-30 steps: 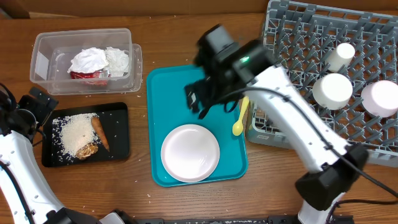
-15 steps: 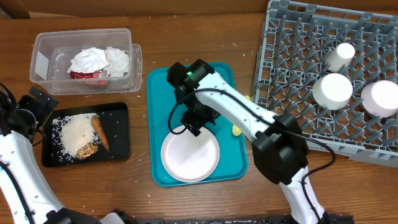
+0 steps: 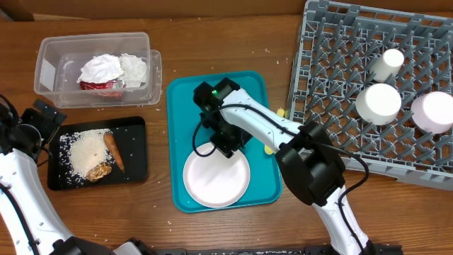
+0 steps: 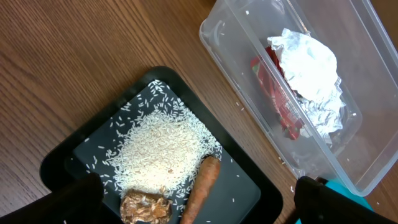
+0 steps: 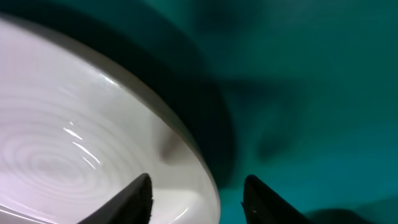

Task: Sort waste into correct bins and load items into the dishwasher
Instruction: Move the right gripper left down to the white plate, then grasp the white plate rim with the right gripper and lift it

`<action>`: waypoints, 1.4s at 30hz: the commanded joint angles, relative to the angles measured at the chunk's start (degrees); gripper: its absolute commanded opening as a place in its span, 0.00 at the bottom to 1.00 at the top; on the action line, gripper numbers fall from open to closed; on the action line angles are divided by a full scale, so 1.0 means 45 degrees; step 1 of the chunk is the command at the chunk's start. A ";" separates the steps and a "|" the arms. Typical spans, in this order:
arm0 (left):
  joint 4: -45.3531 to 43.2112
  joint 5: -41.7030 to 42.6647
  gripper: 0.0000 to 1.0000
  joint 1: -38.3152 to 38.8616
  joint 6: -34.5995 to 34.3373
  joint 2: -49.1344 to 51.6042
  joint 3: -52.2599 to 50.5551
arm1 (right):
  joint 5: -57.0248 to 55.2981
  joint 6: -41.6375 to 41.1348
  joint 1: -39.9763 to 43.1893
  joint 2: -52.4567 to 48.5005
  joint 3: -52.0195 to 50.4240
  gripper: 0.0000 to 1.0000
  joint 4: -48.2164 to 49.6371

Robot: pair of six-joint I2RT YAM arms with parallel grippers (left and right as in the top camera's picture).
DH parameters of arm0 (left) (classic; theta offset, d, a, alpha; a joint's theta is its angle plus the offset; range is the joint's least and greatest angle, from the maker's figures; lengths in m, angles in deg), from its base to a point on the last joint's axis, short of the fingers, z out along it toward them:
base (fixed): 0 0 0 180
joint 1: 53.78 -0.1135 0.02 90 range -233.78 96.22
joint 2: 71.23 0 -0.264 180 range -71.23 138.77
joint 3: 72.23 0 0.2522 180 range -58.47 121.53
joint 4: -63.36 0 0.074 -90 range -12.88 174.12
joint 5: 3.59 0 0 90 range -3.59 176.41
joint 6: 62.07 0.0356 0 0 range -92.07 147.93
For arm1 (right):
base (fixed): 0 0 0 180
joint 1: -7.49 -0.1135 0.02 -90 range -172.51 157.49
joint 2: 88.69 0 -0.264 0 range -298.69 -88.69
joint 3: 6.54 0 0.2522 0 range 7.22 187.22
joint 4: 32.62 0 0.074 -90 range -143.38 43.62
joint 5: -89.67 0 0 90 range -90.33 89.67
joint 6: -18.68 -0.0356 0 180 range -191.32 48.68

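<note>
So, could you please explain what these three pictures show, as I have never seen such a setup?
These are two robot arms at a wooden table. The overhead picture looks straight down; the other two come from a camera on each wrist. The right arm reaches over a teal tray, its fingers open on either side of a white plate's rim; nothing is held yet. The left arm's fingers are open and empty, its camera looking at a black tray with rice, a carrot piece and a brown chunk. A clear tub holds crumpled foil and a red wrapper. The grey rack on the right holds pale dishes.
</note>
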 commanded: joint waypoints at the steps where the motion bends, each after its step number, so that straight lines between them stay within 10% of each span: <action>1: -0.0019 -0.0083 1.00 -0.0029 -0.0126 0.0039 0.0068 | 0.0189 0.0049 0.0058 -0.0068 -0.0243 0.40 0.0092; 7: -0.0019 -0.0083 1.00 -0.0029 -0.0126 0.0039 0.0068 | 0.0185 0.0044 0.0058 -0.0063 -0.0204 0.04 0.0000; 21: -0.0019 -0.0078 1.00 -0.0029 -0.0126 0.0039 0.0068 | 0.0185 0.0049 0.1180 0.0311 0.3764 0.04 -0.2040; 42: -0.0019 -0.0083 1.00 -0.0029 -0.0126 0.0039 0.0068 | -0.4333 -0.4260 0.9976 0.1826 0.7752 0.04 -0.0083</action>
